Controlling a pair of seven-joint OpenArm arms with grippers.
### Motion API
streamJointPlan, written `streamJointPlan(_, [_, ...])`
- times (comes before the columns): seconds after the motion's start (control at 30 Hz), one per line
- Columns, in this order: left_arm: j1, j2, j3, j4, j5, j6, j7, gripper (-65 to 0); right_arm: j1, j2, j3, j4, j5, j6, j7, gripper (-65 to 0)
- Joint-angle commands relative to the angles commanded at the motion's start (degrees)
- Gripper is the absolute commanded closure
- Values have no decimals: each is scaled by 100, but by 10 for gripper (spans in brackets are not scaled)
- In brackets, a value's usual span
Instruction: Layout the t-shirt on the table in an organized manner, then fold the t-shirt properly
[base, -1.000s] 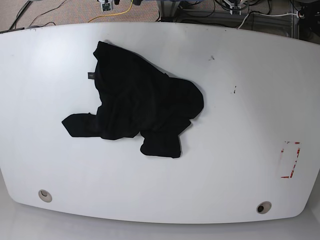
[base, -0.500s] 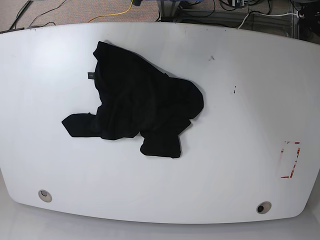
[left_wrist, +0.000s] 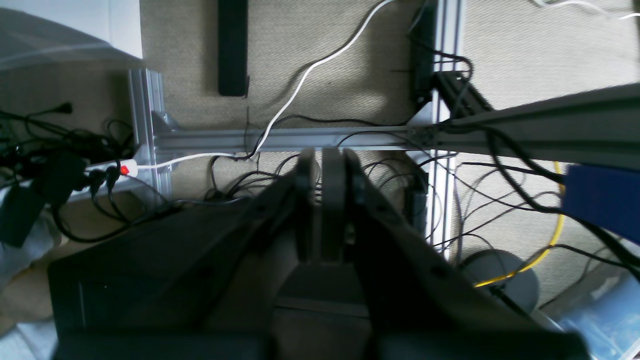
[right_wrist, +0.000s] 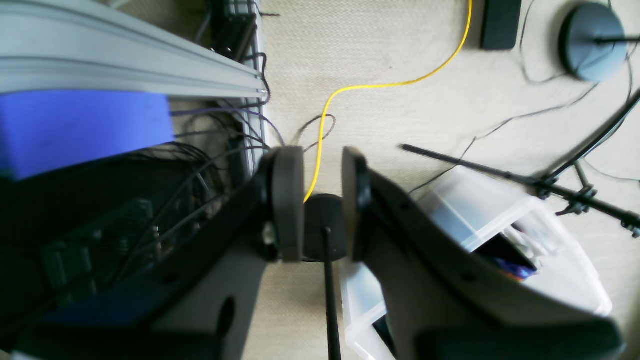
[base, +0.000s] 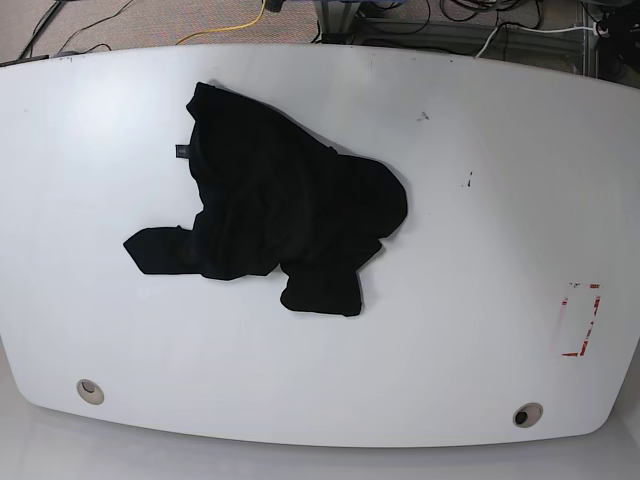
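the left gripper (left_wrist: 326, 200) has its jaws pressed together on nothing, above floor cables. the right gripper (right_wrist: 322, 200) stands slightly parted and empty, over a clear plastic bin (right_wrist: 465, 220) whose contents are blurred. the black t-shirt (base: 275, 215) lies crumpled left of centre on the white table (base: 480, 200), with no arm over it.

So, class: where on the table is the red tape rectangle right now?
In the base view, the red tape rectangle sits near the table's right edge, above the right-hand metal-ringed hole.
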Motion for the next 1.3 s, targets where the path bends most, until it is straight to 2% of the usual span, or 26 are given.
streamJointPlan(0.1, [237, 0, 0, 343, 0, 0, 0, -6, -281, 0, 0, 316, 149, 88, 0, -130])
streamJointPlan(0.5, [1284, 0, 0, 1864, -9, 0, 0, -6, -1371, 0, 0, 1864, 642, 88, 0, -130])
streamJointPlan(0.83, [1908, -35, -9, 3015, -747, 0, -9, -6, -1952, 18, 9, 3262, 1081, 88, 0, -130])
streamJointPlan(1.0, [1978, -9, -123, 3490, -835, 0, -9, -6, -2013, 26, 9, 3833, 1222, 88, 0, -130])
streamJointPlan(1.2, [1952, 0, -123, 3859, -835, 0, -9, -6, -1609, 88, 35, 3921, 1196, 114, 26, -130])
streamJointPlan(1.3, [1881, 0, -123, 3947, -835, 0, -18, -6, -1398, 290, 44, 3921, 1240, 299, 26, -130])
